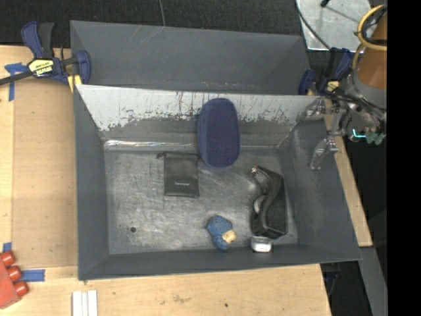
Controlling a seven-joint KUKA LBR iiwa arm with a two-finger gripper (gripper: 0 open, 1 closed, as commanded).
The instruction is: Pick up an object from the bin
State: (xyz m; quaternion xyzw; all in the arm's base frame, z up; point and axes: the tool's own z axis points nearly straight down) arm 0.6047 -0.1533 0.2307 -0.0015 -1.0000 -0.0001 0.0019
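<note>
My gripper hangs over the bin's right sloping wall, near the back right corner, with nothing seen in it. The nearest thing is a black curved handle-like object on the floor at the right, down and left of the gripper, with a small white piece at its near end. A dark blue oval case leans against the back wall at the middle.
A dark grey square block lies flat left of the middle. A small blue and yellow lump sits near the front wall. The arm comes in from the upper right.
</note>
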